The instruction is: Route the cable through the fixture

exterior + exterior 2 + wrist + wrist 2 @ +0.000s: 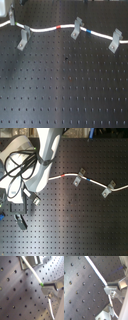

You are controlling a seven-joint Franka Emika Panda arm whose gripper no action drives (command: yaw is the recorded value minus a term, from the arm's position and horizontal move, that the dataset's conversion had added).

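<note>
Gripper (46, 289) clamped on the white cable (47, 28) near its green-tipped stretch, low over the perforated black surface (65, 90). Cable threaded through two of the three grey fixtures (76, 27), red band (59, 26) and blue band (88, 31) flanking the middle one.

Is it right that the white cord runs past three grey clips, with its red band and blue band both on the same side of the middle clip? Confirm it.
Not quite. In the first exterior view the cord does pass three grey clips, but the red band and blue band lie on opposite sides of the middle clip, not the same side.
</note>
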